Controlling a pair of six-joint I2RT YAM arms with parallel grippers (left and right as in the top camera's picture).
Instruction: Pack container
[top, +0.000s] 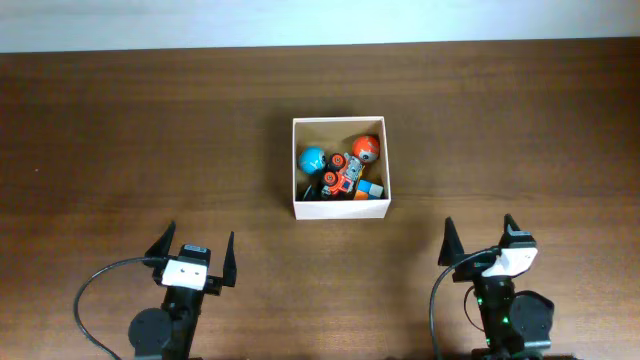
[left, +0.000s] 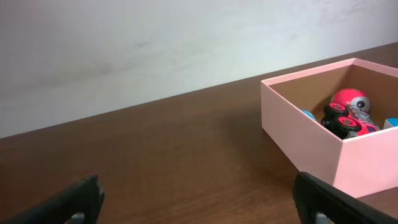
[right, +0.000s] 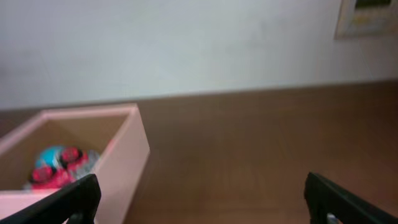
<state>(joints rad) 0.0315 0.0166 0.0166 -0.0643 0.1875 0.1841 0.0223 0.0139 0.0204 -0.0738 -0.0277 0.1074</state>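
Note:
The container (top: 340, 209), a square open box with pink walls and a tan inside, stands mid-table. It holds several small toys: a blue ball (top: 313, 158), an orange ball (top: 365, 149), an orange toy car (top: 342, 176) and small blocks. The container also shows at the right of the left wrist view (left: 305, 140) and at the left of the right wrist view (right: 127, 155). My left gripper (top: 195, 252) is open and empty near the front left. My right gripper (top: 482, 240) is open and empty near the front right. Both are well short of the container.
The brown wooden table (top: 150, 140) spreads around the container. A pale wall (left: 155, 43) rises behind the far table edge. Black cables loop beside both arm bases at the front edge.

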